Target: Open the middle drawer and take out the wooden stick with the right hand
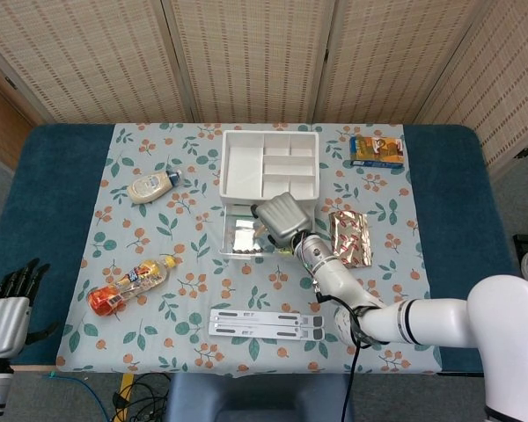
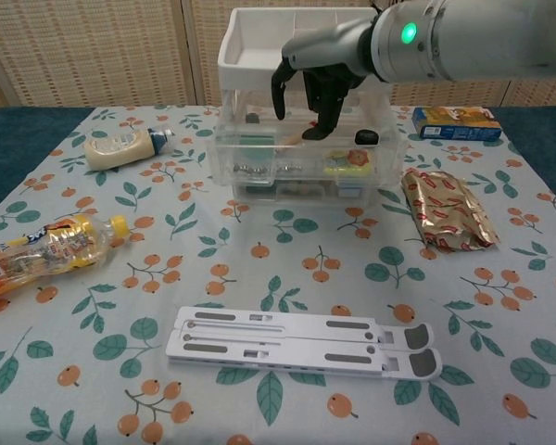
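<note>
Woven screens back a floral-cloth table [image 1: 387,264]. At its far centre the clear middle drawer [image 2: 259,162] stands pulled out, and the right hand [image 2: 310,88] hangs over it, fingers spread downward, holding nothing. The wooden stick [image 2: 295,139] lies inside — likely light, stiff, smooth (so prone to roll); pinch mid-length. The left hand [image 1: 4,316] rests open, near left.
</note>
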Motion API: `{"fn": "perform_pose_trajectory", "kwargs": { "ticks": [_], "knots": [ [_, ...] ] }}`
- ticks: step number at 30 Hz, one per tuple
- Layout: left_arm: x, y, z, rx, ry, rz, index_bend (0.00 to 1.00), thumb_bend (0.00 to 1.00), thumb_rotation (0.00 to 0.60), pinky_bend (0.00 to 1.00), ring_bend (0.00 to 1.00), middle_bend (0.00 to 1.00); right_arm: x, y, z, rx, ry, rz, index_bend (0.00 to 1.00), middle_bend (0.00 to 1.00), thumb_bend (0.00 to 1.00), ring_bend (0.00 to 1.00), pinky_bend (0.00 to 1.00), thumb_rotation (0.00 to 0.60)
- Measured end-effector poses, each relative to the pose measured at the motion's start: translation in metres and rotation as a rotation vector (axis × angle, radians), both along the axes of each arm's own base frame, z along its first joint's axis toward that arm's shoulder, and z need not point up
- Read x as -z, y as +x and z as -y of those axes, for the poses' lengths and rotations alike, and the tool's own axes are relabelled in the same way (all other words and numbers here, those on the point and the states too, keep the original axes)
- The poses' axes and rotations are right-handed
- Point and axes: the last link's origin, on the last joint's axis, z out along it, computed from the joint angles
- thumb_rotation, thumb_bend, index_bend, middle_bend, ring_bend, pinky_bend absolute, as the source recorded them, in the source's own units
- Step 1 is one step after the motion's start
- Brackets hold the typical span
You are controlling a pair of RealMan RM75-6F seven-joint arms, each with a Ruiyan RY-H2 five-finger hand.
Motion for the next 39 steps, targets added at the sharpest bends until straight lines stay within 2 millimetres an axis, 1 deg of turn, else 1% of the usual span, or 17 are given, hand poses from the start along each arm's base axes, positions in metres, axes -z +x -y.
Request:
{"fn": "perform_pose_trajectory", "kwargs": {
  "ticks": [6,14,20,27,30,39],
  "knots": [
    [-0.001,0.0,0.0,-0.002,0.002,0.0,0.1,0.14,0.6,0.11,0.1,0.07,0.008,-0.004,0.004,-0.063,-0.03,-0.075,0.34,0.97,0.35,1.0,1.0,0.6],
    [-0.001,-0.001,0.0,-0.004,0.002,0.0,0.1,0.14,0.6,0.11,0.1,0.07,0.014,-0.005,0.003,-0.107,-0.033,-0.111,0.36,0.97,0.35,1.0,1.0,0.6],
    [0.0,-0.002,0.0,-0.008,0.001,0.0,0.1,0.14,0.6,0.11,0.1,0.07,0.018,-0.006,0.005,-0.117,-0.038,-0.129,0.39,0.97,0.36,1.0,1.0,0.6],
    [0.0,-0.003,0.0,-0.011,0.002,-0.001,0.1,0.14,0.6,0.11,0.1,0.07,0.02,-0.006,0.006,-0.121,-0.041,-0.128,0.43,0.98,0.37,1.0,1.0,0.6],
    [0.001,-0.004,0.0,-0.011,0.0,0.0,0.1,0.14,0.6,0.11,0.1,0.07,0.021,-0.007,0.006,-0.122,-0.043,-0.127,0.47,0.98,0.38,1.0,1.0,0.6],
    [0.001,-0.005,0.0,-0.014,0.0,0.001,0.1,0.14,0.6,0.11,0.1,0.07,0.022,-0.008,0.007,-0.126,-0.047,-0.126,0.54,0.99,0.42,1.0,1.0,0.6]
  ]
}}
